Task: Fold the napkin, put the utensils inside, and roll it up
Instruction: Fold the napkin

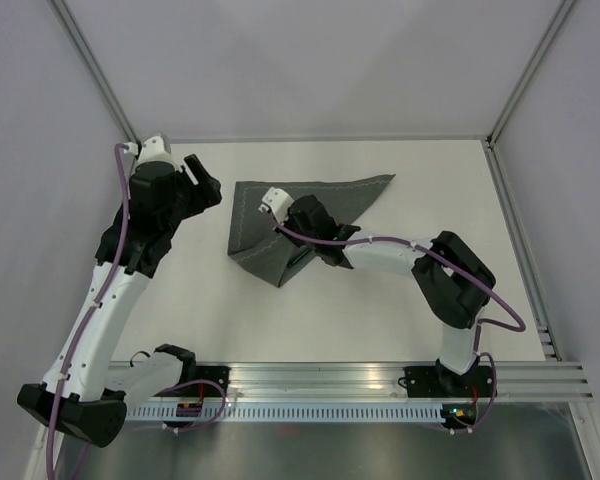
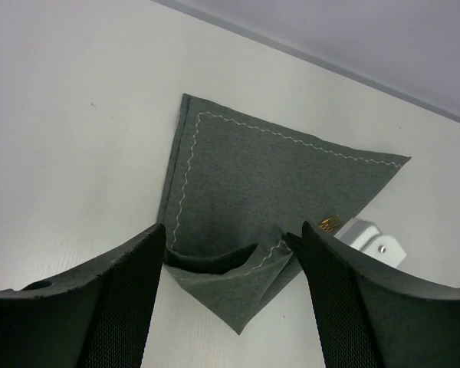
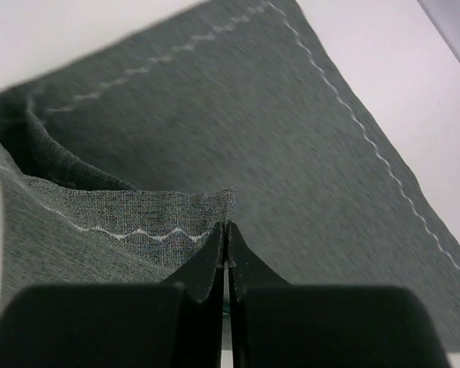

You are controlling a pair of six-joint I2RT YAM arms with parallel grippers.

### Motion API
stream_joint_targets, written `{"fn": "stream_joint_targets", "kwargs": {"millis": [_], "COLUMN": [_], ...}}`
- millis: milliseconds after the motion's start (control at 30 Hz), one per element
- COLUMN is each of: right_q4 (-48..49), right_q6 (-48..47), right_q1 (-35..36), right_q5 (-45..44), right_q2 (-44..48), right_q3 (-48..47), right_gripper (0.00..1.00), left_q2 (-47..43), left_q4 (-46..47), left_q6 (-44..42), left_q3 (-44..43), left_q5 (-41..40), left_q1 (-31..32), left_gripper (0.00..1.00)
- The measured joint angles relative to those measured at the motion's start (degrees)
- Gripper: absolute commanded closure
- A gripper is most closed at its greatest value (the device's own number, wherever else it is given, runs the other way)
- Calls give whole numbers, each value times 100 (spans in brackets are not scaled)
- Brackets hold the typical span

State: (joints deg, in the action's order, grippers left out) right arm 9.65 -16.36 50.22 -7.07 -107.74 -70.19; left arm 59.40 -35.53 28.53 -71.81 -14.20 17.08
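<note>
White table [image 1: 380, 310] within pale walls [image 1: 300, 60]; right fingers [image 3: 205, 264] tight on napkin [image 3: 238, 115], left fingers [image 2: 115, 307] apart.

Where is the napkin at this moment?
In the top view the napkin lies mid-table, toward the far side. The right hand pinches its hem, and the open left hand hovers to its left.

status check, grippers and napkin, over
Left gripper open, beside napkin. Right gripper shut on its raised hem. Fold half done. Nothing blocking in view.
</note>
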Motion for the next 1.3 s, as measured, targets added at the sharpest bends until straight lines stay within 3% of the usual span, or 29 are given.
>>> {"fn": "stream_joint_targets", "kwargs": {"millis": [533, 1300], "right_q4": [-160, -181], "right_q6": [31, 39], "right_q1": [-1412, -1818], "right_q5": [-35, 35], "right_q2": [22, 2], "right_q3": [229, 483], "right_gripper": [100, 99], "left_q2": [396, 708], "left_q4": [315, 597], "left_q6": [2, 2], "left_q3": [7, 275], "left_q5": [356, 592], "left_q1": [-15, -61], "left_gripper": [24, 24]}}
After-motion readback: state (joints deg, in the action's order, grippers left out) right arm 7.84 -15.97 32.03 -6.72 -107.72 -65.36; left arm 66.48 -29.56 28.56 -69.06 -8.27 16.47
